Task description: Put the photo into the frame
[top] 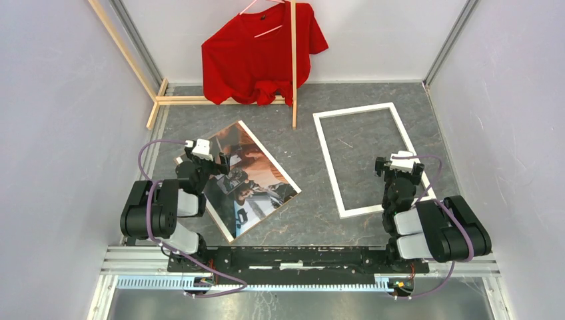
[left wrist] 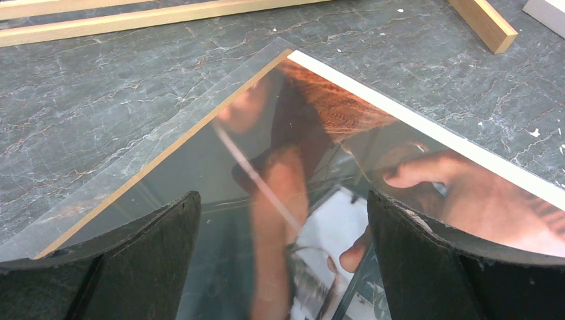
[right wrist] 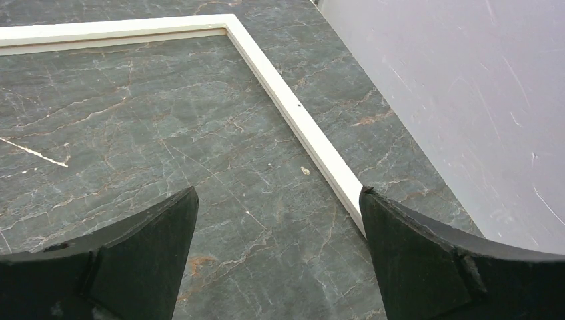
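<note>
**Opening step: pickup of the photo, not yet begun.**

- The photo [top: 243,180] lies flat, print up, left of the table's [top: 306,207] centre, and is turned diagonally. In my left wrist view a clear sheet [left wrist: 133,160] rests on it, overhanging its far corner.
- The frame [top: 328,165] lies flat and empty toward the right edge, well apart from the photo.
- The left arm is folded at the elbow. The left gripper [top: 206,157] hangs low over the photo's left part and is tilted toward that far corner. Its jaws are spread wide and hold nothing.
- The right gripper [top: 398,165] hangs over the frame's near right part, 1 finger above the right rail. It is likewise released and holds nothing.

I judge that the next move calls for 1 jaw worked under a thin edge. The clear sheet may have to be dealt with first. After that the photo needs turning to square with the frame.
</note>
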Robot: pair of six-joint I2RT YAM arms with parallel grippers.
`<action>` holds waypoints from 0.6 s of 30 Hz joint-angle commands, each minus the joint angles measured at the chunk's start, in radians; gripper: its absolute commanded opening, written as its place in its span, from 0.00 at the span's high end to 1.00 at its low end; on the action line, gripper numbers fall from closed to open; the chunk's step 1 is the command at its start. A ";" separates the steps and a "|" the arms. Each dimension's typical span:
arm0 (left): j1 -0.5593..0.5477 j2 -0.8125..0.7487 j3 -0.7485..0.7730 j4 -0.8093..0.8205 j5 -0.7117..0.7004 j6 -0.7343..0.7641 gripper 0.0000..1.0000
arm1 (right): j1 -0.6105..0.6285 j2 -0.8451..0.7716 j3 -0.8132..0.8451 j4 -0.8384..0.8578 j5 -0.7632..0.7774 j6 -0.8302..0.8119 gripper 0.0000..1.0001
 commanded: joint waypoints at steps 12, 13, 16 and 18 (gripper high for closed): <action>0.007 -0.018 0.018 0.008 -0.042 -0.042 0.00 | 0.000 -0.012 -0.100 0.072 0.002 -0.010 0.02; 0.009 -0.033 0.042 -0.050 -0.058 -0.048 0.00 | 0.003 -0.036 -0.088 0.024 0.024 -0.001 0.02; 0.016 -0.076 0.171 -0.303 -0.071 -0.050 0.00 | 0.007 -0.162 0.121 -0.491 0.111 0.100 0.02; 0.017 -0.089 0.256 -0.525 -0.025 0.016 0.00 | 0.006 -0.143 0.313 -0.853 0.254 0.260 0.02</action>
